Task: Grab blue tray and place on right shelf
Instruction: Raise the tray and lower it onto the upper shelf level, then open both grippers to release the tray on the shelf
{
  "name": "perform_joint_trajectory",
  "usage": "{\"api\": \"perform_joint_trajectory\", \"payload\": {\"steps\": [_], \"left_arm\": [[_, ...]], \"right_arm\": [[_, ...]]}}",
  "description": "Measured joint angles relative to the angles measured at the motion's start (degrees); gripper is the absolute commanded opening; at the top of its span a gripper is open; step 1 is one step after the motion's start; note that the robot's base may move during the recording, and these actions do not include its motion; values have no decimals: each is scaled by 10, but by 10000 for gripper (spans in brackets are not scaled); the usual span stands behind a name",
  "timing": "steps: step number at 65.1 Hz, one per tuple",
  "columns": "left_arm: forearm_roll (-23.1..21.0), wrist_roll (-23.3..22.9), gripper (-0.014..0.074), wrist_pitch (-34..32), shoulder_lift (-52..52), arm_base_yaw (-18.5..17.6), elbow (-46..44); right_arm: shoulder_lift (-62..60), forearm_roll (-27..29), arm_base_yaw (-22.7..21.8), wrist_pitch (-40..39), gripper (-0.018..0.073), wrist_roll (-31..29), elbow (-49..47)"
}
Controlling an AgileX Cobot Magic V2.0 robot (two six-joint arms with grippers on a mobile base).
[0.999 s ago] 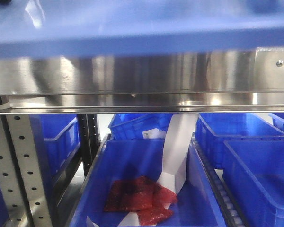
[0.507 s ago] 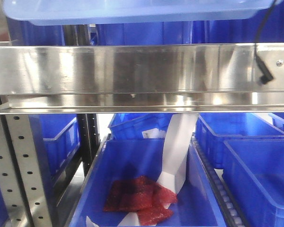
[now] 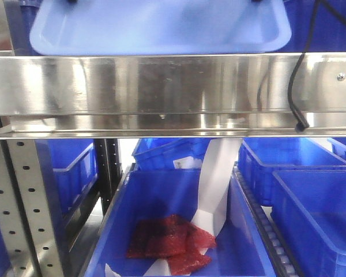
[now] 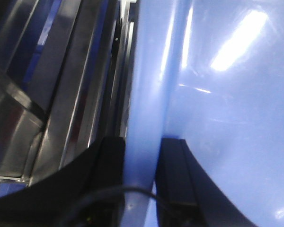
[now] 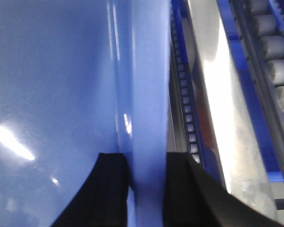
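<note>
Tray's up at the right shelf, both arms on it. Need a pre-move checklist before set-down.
1. Left gripper on blue tray rim: ok, fingers pinch it from both sides.
2. Right gripper on rim: ok, same pinch.
3. Tray above the right shelf front beam: ok, the tray shows above the beam's top edge.
4. Tray level: cannot tell, its underside faces the front camera.
5. Black cable: not ok, it hangs across the beam's right end, below the tray's corner.
6. Landing spot on the shelf: cannot tell, hidden behind beam and tray.
</note>
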Motion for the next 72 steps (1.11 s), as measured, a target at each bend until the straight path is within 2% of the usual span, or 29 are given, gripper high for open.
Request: {"api": "perform_joint_trajectory", "payload": {"steps": [15, 21, 30, 35, 40, 48, 72], "left_arm": [[-4, 1, 38, 3, 25, 0, 0], [-5, 1, 76, 13, 29, 0, 0], [8, -6, 232, 21, 29, 0, -1], [23, -9, 347, 21, 29, 0, -1], [34, -12, 415, 18, 29, -1, -1], [41, -18, 422, 19, 30, -5, -1], [28, -27, 400, 19, 30, 16, -2]], "right_arm": [[15, -2, 0, 0, 265, 0, 0], [23, -2, 0, 0, 265, 0, 0], [30, 5, 0, 3, 304, 0, 0], [32, 18, 0, 2, 390, 0, 0], [33, 22, 4, -5, 489, 0, 0], [34, 22, 9, -14, 562, 0, 0], [34, 20, -11, -21, 554, 0, -2]]}}
